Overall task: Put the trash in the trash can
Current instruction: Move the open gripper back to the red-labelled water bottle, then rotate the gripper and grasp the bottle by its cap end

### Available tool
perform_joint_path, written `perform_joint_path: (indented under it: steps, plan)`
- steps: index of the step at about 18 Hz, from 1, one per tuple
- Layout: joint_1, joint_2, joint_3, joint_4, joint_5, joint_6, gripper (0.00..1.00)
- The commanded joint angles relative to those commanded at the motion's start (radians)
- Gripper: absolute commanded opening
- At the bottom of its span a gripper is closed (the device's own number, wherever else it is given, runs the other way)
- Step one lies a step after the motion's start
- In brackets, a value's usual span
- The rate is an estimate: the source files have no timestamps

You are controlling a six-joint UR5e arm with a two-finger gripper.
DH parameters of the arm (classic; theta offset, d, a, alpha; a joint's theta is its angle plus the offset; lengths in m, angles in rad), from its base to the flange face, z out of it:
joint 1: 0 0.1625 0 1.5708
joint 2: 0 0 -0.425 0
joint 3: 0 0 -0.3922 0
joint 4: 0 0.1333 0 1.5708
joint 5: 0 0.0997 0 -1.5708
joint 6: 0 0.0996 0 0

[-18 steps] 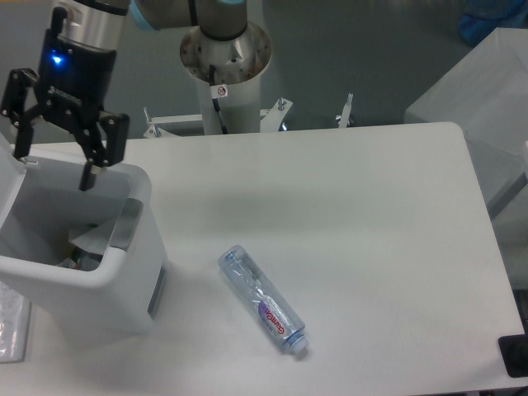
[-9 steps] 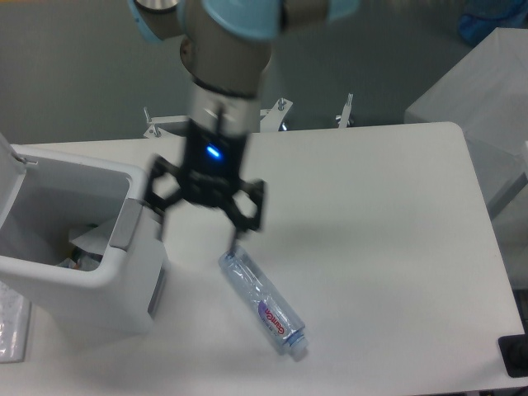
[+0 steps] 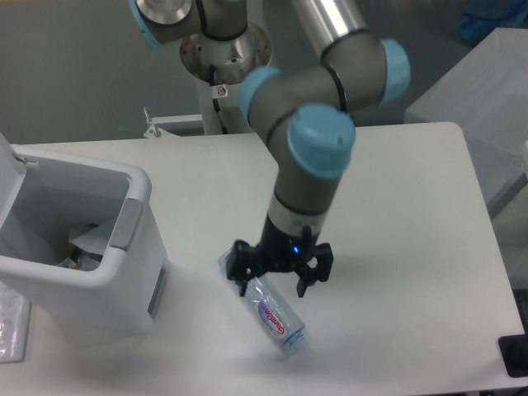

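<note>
A clear plastic water bottle with a purple label (image 3: 270, 308) lies flat on the white table, pointing down and to the right. My gripper (image 3: 273, 288) hangs well above the bottle's upper-left end, open. The white trash can (image 3: 91, 264) stands at the left with its lid tipped back. A crumpled wrapper (image 3: 87, 238) shows inside the can.
The robot's base column (image 3: 223, 62) rises behind the table's far edge. A pale block (image 3: 474, 91) stands off the right side. A small dark object (image 3: 515, 355) sits at the lower right corner.
The gripper has travelled from above the trash can across to the right and down towards the bottle, which has not moved.
</note>
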Motion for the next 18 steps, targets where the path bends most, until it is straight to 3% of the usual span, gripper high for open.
perform_joint_path:
  steps: [3,7,13,18]
  plan:
    - [-0.002,-0.038,0.049,-0.075,0.012,-0.008,1.00]
    - [-0.021,-0.074,0.066,-0.079,0.063,-0.069,1.00]
    - [-0.044,-0.155,0.141,-0.135,0.127,-0.143,1.00]
    - [-0.060,-0.198,0.148,-0.152,0.162,-0.160,1.00]
